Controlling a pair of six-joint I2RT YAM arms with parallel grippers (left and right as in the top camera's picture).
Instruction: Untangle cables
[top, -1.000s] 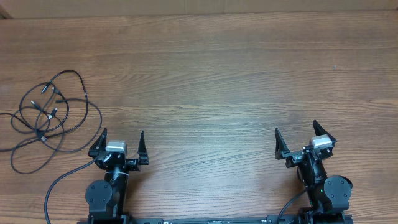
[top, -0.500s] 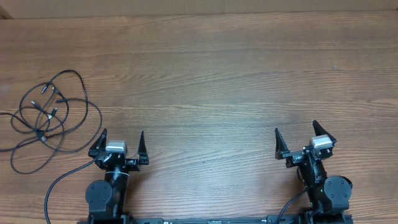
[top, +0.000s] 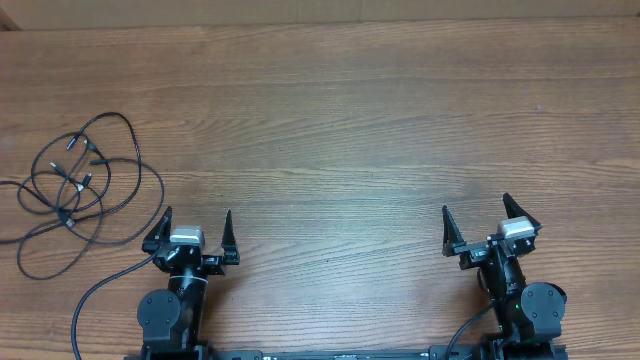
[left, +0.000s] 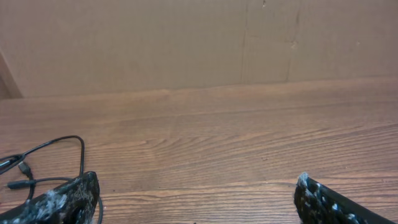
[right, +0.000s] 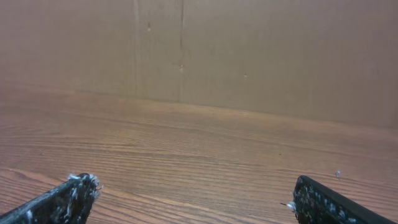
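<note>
Both hands were wide open and held nothing: the left gripper (top: 197, 214) and the right gripper (top: 476, 205) were held well up near the robot's side of the table (top: 350, 120), fingers spread apart. The cables (top: 85, 182) lay in one loose heap of loops at the far left of the table. They were ahead of the left gripper and off to its left, near it but not touching. The heap was a bit longer front to back than side to side, and small plug tips sat near its middle (how many cords there were, I could not tell). Two strands ran out past the left edge of the overhead picture. The left arm was much nearer; the right one was well apart, across the table. The left arm's own thicker wire (top: 110, 276) curved just beside the nearest loop, so a grab there could catch the wrong cord. To the right of the heap was plain wood, with lots of room to pull loops out.
</note>
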